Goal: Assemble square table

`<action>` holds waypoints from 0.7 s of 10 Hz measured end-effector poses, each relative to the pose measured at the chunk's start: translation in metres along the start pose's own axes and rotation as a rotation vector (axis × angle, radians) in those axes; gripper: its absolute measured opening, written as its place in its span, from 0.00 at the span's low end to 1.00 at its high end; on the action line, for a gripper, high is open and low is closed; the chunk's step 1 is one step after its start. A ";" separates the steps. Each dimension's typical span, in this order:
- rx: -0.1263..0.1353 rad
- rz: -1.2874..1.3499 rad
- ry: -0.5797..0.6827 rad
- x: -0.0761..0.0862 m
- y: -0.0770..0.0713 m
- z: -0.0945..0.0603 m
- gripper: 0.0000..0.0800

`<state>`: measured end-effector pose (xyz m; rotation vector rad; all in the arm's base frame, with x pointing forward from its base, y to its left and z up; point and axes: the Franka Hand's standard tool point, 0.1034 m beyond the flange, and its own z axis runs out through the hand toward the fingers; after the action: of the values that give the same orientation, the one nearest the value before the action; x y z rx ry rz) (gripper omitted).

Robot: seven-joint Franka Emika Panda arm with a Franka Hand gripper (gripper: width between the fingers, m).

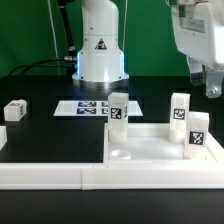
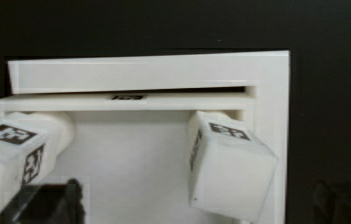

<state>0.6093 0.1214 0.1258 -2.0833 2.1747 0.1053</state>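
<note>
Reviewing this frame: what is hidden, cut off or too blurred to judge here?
- Exterior view: the pincer is cut by the right edge; its fingertips are blurred.
- Exterior view: the marker board is partly hidden behind a leg.
- Wrist view: two legs run off the frame; tags unreadable.
- Wrist view: the tag on the panel is too small.

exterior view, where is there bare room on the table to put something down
Bare black table lies between the lone leg at the exterior view's left, the marker board and the white rail in front. It is crowded on the tabletop panel at the exterior view's right, where three upright legs stand.
</note>
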 end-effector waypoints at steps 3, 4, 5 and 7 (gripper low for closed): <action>0.007 -0.129 0.007 0.021 0.014 -0.005 0.81; 0.018 -0.281 -0.002 0.037 0.027 -0.026 0.81; 0.026 -0.402 -0.009 0.048 0.036 -0.039 0.81; 0.038 -0.602 0.011 0.058 0.038 -0.037 0.81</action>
<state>0.5678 0.0608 0.1526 -2.6056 1.4473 -0.0091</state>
